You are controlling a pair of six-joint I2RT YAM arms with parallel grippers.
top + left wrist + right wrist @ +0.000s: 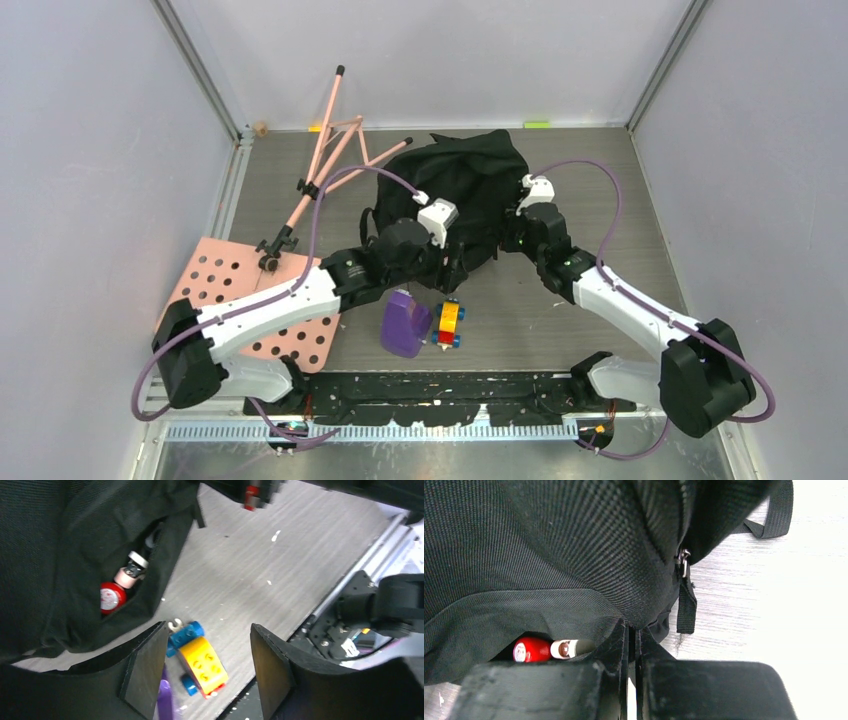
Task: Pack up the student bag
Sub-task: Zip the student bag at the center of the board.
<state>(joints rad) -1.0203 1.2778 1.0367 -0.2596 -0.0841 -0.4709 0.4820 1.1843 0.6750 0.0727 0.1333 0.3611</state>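
Hold-it-open step, I'd say: right gripper (633, 630) is pinched shut on the lip of the black backpack (470, 180) right at its fingertips, left gripper (207, 626) hangs open and empty over the toy car (202, 666), but next it should go to the backpack's opening and grab the bag.

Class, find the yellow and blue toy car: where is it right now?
Top view: the toy car lies outside the student bag, on the table near the front centre, right beside the purple bottle on its right side.
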